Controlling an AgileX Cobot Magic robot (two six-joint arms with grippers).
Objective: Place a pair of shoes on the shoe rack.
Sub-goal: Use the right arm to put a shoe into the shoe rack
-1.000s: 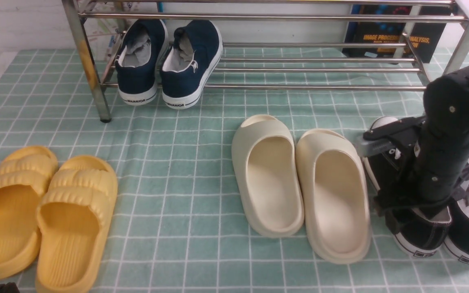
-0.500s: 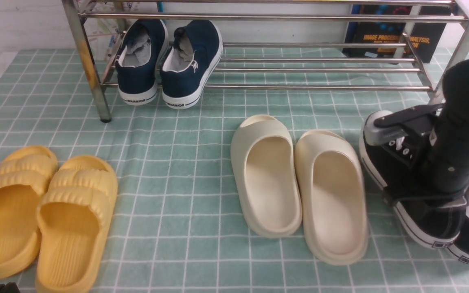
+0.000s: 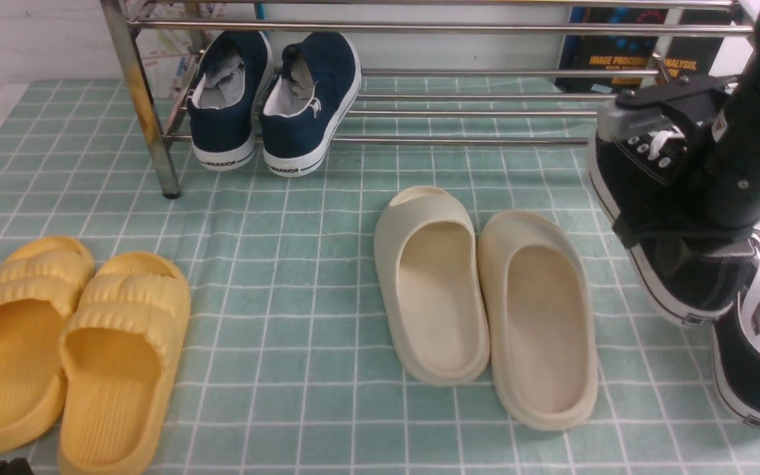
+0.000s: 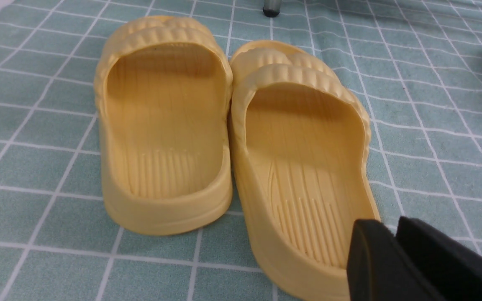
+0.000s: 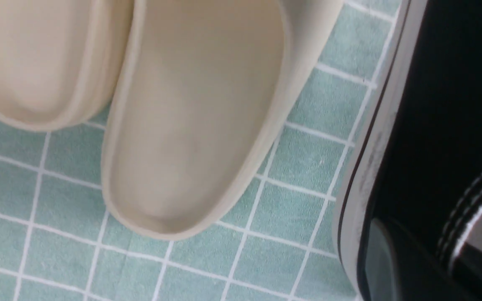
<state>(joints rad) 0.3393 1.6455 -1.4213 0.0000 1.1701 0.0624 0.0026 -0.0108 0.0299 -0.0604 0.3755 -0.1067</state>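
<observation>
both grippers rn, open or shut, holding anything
Left gripper: holding nothing in view; open or shut can't be told.
Right gripper: closed on the side of a black canvas lace-up sneaker, held up.

right tool [image 3: 631,181] | jaws closed, angled down | left tool [image 4: 391,242] | low, barely in view

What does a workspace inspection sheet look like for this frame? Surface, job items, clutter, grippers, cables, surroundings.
Surface: green gridded cloth, slightly rippled.
Job items: one black sneaker held above the cloth; its mate on the cloth, right side. Rack at the back.
Clutter: yellow slippers left, cream slippers centre-right, navy shoes on the lower rack tier.
Grippers: right gripper shut on the raised sneaker; left gripper near the yellow slippers, opening unclear.
Cables: nothing seen.
Surroundings: white wall, dark book behind the rack.
</observation>
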